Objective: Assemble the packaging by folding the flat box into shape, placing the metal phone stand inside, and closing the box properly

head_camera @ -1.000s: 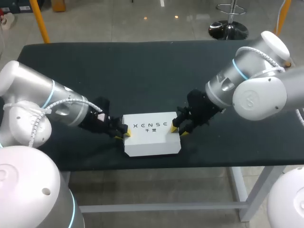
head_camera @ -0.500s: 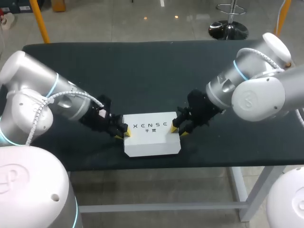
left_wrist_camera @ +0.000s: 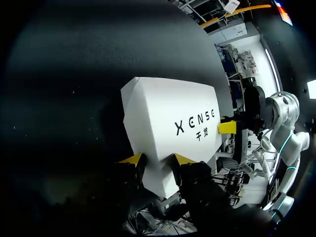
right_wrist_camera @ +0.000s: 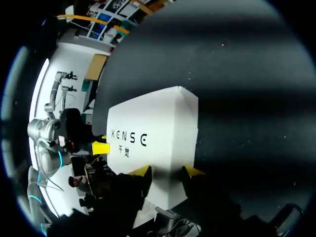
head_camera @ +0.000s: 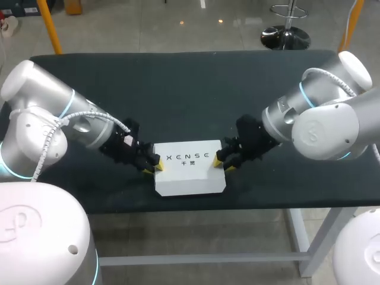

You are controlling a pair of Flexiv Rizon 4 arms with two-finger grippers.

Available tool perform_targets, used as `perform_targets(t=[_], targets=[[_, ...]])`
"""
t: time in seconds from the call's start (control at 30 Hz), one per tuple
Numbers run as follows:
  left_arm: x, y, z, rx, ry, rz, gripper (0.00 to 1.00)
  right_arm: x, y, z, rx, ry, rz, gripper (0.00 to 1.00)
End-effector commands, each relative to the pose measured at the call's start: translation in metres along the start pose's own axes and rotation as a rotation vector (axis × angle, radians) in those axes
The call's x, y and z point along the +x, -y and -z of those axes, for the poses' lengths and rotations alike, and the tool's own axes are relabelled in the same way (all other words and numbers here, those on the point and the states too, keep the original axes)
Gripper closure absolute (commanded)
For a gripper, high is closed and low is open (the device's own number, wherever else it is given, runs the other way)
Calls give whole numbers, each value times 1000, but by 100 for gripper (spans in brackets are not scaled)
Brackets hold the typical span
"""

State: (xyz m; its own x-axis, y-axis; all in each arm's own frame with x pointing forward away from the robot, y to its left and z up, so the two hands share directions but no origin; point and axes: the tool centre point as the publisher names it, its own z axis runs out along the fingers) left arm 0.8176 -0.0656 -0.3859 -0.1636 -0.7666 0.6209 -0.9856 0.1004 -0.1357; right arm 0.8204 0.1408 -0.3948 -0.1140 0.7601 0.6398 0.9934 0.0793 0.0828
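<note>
from the head view i saw the white box (head_camera: 189, 168) lying closed and flat near the front edge of the dark table (head_camera: 178, 83), its printed face up. my left gripper (head_camera: 153, 165) came in low from the left and sat at the box's left end, and my right gripper (head_camera: 222, 162) sat at the box's right end, so the box lay between the two. each one's yellow tips touched the end it faced. in the left wrist view the box (left_wrist_camera: 168, 123) filled the space just ahead of the left gripper (left_wrist_camera: 157, 161). its fingers stood only a narrow way apart, both yellow tips set against the near end of the box, with the white wall showing in the gap between them. they pressed on that end and did not clamp around it. at the far end of the box one yellow tip of the right gripper (left_wrist_camera: 227, 127) touched the wall. in the right wrist view the box (right_wrist_camera: 158, 126) lay the same way ahead of the right gripper (right_wrist_camera: 168, 171), whose fingers were also narrowly parted with the tips against the near end. beyond the box a yellow tip of the left gripper (right_wrist_camera: 100, 147) met the far end.
</note>
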Motion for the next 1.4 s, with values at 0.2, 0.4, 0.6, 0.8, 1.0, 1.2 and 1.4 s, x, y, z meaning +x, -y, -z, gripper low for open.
perform_targets(t=[0.2, 0.4, 0.6, 0.8, 1.0, 1.2, 1.4], targets=[[-1, 2, -18, -4, 8, 6, 62, 4, 5, -9, 6, -25, 36, 55], [1, 3, -20, -9, 8, 2, 61, 4, 3, -14, 17, -33, 46, 55], [3, 2, -19, -5, 21, -7, 62, 3, 1, -13, 22, -38, 50, 56], [5, 2, -19, 0, 29, -12, 60, 2, 1, -11, 19, -38, 50, 56], [5, 2, -19, 0, 29, -12, 57, 2, 1, -11, 19, -38, 50, 55], [5, 2, -19, 0, 29, -12, 60, 2, 1, -11, 19, -38, 50, 56], [5, 2, -19, 0, 29, -12, 57, 2, 1, -11, 19, -38, 50, 55]])
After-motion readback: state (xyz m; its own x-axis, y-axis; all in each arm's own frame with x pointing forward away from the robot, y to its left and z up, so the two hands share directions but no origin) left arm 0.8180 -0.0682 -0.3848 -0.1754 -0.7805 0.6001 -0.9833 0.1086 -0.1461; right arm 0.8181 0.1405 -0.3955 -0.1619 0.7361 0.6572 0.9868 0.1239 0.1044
